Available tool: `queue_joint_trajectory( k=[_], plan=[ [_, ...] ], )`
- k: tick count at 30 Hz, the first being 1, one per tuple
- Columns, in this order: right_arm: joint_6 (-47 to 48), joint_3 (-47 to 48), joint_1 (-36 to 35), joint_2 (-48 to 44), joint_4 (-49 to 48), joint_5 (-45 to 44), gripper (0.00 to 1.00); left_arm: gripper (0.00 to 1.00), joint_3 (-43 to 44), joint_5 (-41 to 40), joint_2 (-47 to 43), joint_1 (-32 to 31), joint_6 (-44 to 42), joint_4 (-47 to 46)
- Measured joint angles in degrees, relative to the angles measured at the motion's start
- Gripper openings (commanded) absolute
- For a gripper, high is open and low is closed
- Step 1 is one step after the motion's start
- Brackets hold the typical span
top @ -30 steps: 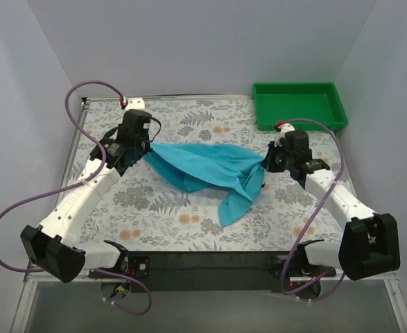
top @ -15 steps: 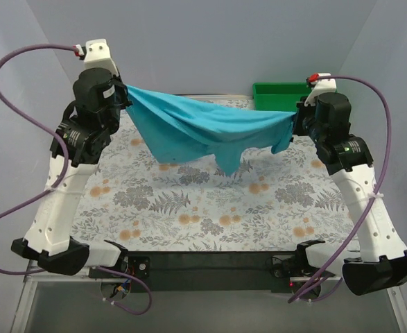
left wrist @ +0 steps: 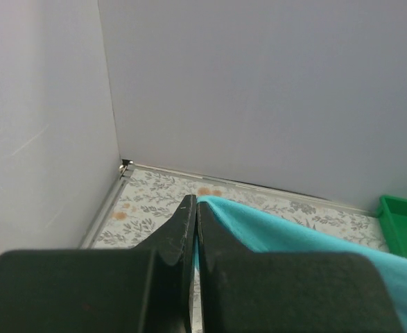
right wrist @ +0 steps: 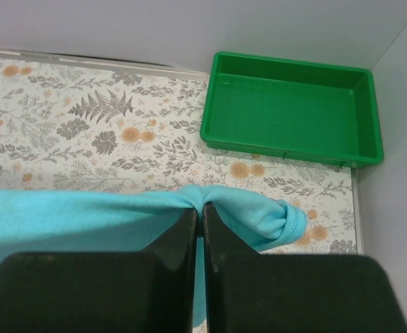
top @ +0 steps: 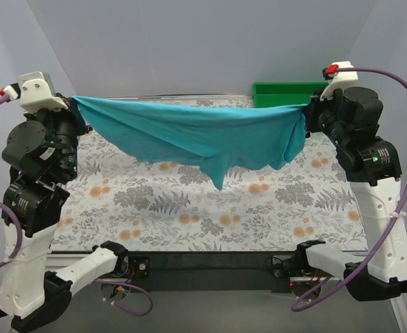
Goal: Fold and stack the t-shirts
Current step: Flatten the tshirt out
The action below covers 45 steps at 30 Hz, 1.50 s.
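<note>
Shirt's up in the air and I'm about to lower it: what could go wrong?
The left gripper and right gripper each pinch the shirt by only a thin bit of edge, so it may slip. It sags bunched with a tail hanging mid-span and could land creased. Its right end hangs near the green tray and might snag.
</note>
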<state>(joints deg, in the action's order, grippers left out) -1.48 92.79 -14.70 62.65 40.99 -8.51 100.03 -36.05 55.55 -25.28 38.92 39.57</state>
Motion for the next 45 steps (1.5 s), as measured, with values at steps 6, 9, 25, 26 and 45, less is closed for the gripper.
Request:
queue_joint_trajectory(
  k=[6,9,25,26,45],
  plan=[
    [-0.33,1.9,0.02,9.44,3.1,2.43,0.12,0.0,-13.07,1.16,5.9,0.52,-3.45,-6.58],
    [-0.68,1.14,0.02,17.49,3.26,2.4,0.17,0.0,-18.78,3.17,15.39,1.95,-4.09,-10.23],
    [-1.86,-13.53,-4.74,31.91,0.13,3.45,0.63,0.82,-3.8,18.36,54.23,10.49,11.04,-7.43],
    [-2.12,-15.82,-6.05,30.29,-0.15,4.13,0.63,0.82,-6.29,19.54,51.3,10.32,12.83,-6.82],
    [-16.33,-52.65,-13.09,13.25,-15.1,14.53,0.55,0.83,-57.9,28.63,13.84,-12.57,40.41,-0.28]
  ],
)
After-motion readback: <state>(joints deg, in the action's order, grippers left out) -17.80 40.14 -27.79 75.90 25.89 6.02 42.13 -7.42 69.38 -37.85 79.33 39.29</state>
